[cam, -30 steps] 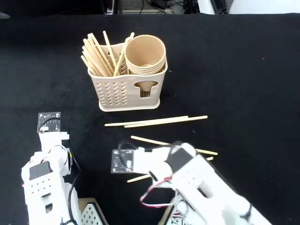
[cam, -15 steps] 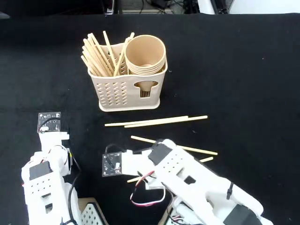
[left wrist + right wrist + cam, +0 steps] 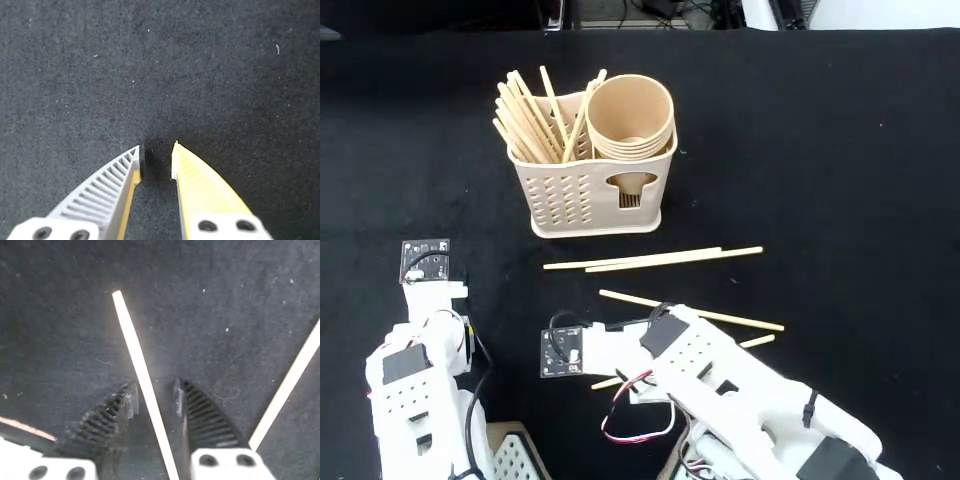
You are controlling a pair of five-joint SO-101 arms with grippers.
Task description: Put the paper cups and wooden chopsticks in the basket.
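A beige basket [image 3: 582, 200] stands at the back of the table, with several wooden chopsticks [image 3: 535, 115] and stacked paper cups [image 3: 630, 115] in it. Loose chopsticks lie in front of it: a pair [image 3: 650, 260] and a single one [image 3: 725, 317]. My right arm [image 3: 705, 370] hangs low over another one [image 3: 608, 382]. In the right wrist view this chopstick [image 3: 136, 357] runs between the fingers of my open right gripper [image 3: 154, 389], with a gap on each side. My left gripper [image 3: 157, 148] hovers over bare cloth at the front left, fingers slightly apart with nothing between them.
Black cloth covers the whole table. Another chopstick [image 3: 290, 385] lies beside the right gripper, and a short end [image 3: 757, 341] pokes out from under the right arm. The left arm [image 3: 415, 380] stands at the front left corner.
The right arm has swung left and dropped lower over the chopstick nearest the front. The left arm has not moved.
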